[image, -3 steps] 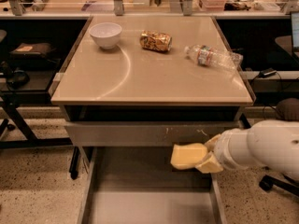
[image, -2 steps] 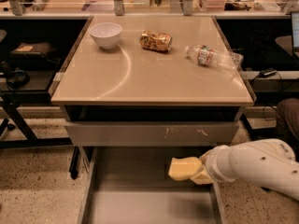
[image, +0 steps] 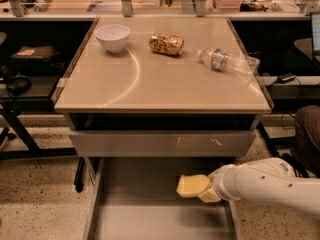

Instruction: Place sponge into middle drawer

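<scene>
The sponge (image: 191, 185) is a pale yellow block held low over the right part of the open middle drawer (image: 145, 221), a wide grey tray pulled out below the desk. My gripper (image: 205, 191) reaches in from the right on a white arm (image: 267, 184) and is shut on the sponge's right end. Whether the sponge touches the drawer floor cannot be told.
Above the open drawer is a closed drawer with a scratched grey front (image: 162, 143). On the desk top (image: 160, 89) stand a white bowl (image: 113, 36), a gold drink can on its side and a lying plastic bottle (image: 227, 61). Dark shelves and cables flank the desk.
My arm has moved down and a little left with the sponge, bringing it from just under the scratched drawer front to low over the open drawer.
</scene>
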Controlling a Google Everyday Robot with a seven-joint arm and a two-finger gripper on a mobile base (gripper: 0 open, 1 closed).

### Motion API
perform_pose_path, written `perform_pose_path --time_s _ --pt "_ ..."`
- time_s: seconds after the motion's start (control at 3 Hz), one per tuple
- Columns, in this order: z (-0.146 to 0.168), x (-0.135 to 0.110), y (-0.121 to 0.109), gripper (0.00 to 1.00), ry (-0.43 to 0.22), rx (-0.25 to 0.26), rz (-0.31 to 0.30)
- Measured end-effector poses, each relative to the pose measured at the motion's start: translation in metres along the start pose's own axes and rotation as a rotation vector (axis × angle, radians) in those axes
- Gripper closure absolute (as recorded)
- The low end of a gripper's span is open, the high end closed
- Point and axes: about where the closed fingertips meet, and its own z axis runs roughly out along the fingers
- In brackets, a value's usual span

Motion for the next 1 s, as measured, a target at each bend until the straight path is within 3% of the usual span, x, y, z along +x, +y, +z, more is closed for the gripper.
perform_pose_path --time_s 0.33,0.67,1.0 --pt "0.017 0.004 -0.002 1.0 -0.04 -0.011 0.025" --pt "0.047 0.006 -0.01 1.0 -0.124 -0.059 0.098" --pt "0.079 0.015 -0.023 1.0 -0.15 -0.143 0.221"
